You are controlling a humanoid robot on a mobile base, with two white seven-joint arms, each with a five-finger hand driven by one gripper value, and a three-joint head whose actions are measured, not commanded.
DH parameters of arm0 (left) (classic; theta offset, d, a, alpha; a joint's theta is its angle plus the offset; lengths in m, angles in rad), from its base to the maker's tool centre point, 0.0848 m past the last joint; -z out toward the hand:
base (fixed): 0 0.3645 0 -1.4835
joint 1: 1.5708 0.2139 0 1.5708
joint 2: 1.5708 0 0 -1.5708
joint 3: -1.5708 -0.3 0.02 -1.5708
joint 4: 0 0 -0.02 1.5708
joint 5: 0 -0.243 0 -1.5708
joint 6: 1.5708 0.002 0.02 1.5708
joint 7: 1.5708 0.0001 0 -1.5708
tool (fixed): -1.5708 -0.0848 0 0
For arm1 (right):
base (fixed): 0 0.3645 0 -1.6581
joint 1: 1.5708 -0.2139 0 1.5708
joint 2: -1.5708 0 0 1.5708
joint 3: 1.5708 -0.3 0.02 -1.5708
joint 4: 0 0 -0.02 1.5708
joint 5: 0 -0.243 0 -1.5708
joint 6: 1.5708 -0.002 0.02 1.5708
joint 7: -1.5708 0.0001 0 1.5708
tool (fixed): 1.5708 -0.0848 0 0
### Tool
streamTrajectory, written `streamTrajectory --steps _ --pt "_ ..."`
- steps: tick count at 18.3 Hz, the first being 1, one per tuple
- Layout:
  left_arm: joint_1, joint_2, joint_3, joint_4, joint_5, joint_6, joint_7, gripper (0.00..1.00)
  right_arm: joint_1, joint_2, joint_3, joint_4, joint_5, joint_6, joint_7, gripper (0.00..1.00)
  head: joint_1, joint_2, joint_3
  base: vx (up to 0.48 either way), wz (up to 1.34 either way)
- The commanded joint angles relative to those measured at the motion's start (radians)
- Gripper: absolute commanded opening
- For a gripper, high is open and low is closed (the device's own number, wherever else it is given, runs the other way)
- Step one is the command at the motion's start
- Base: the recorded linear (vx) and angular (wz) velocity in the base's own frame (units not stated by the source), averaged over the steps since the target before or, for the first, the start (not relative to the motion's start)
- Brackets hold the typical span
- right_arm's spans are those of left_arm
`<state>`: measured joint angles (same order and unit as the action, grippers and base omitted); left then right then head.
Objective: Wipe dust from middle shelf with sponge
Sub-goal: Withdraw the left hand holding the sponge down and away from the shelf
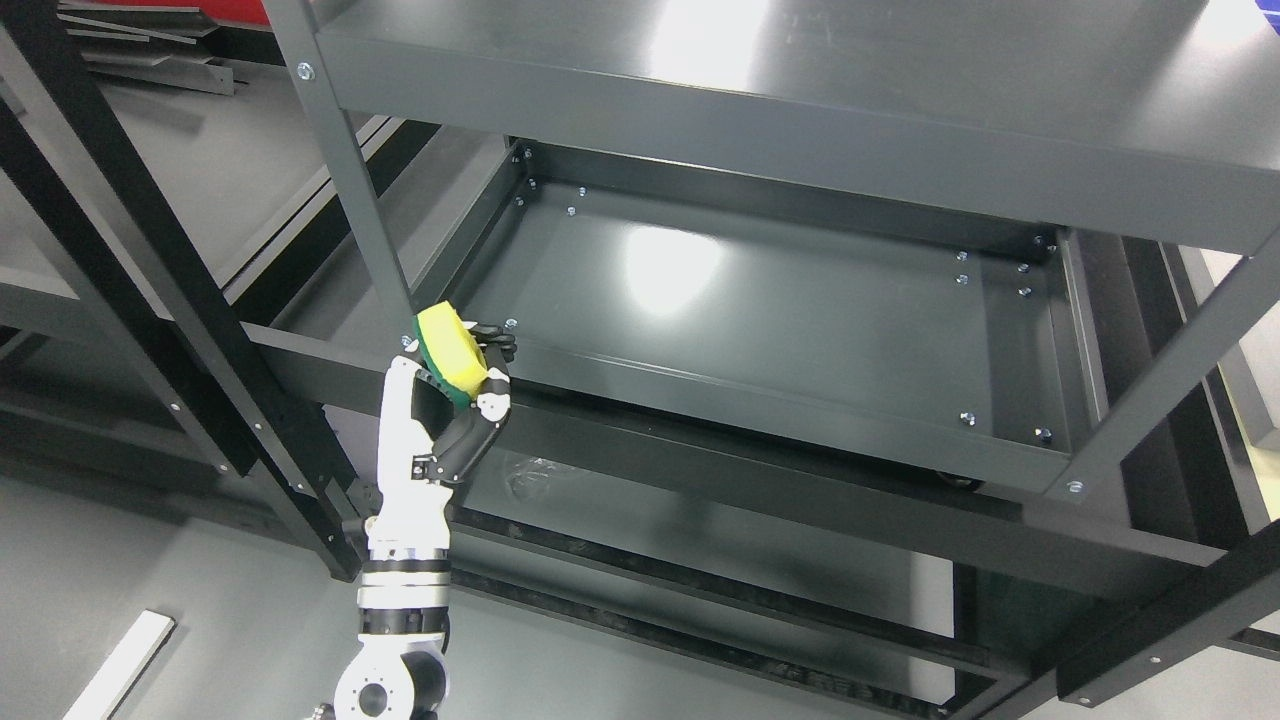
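Observation:
A yellow sponge [450, 347] with a green scouring side is held in my left hand [462, 372], whose fingers are curled around it. The hand is raised at the front left corner of the dark grey middle shelf [760, 300], just outside its front lip and beside the corner post [350, 170]. The sponge sits at about the level of the lip and I cannot tell whether it touches the shelf. The white and black forearm rises from the bottom edge of the picture. The right arm does not show.
The top shelf [800, 90] overhangs the back of the middle shelf. Black frame beams [150, 250] cross at the left and a lower beam [800, 500] runs below the shelf. The grey floor [200, 620] carries a white strip [120, 665].

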<state>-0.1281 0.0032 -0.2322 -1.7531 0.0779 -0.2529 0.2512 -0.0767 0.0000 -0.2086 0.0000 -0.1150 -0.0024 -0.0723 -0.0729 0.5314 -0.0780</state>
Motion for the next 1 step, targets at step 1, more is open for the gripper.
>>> streamTrajectory --steps 1 --pt "0.012 0.014 -0.001 -0.023 0.016 0.001 -0.004 0.00 0.000 -0.017 0.000 -0.017 0.000 0.074 0.000 1.00 0.0000 0.000 0.000 0.000 0.00"
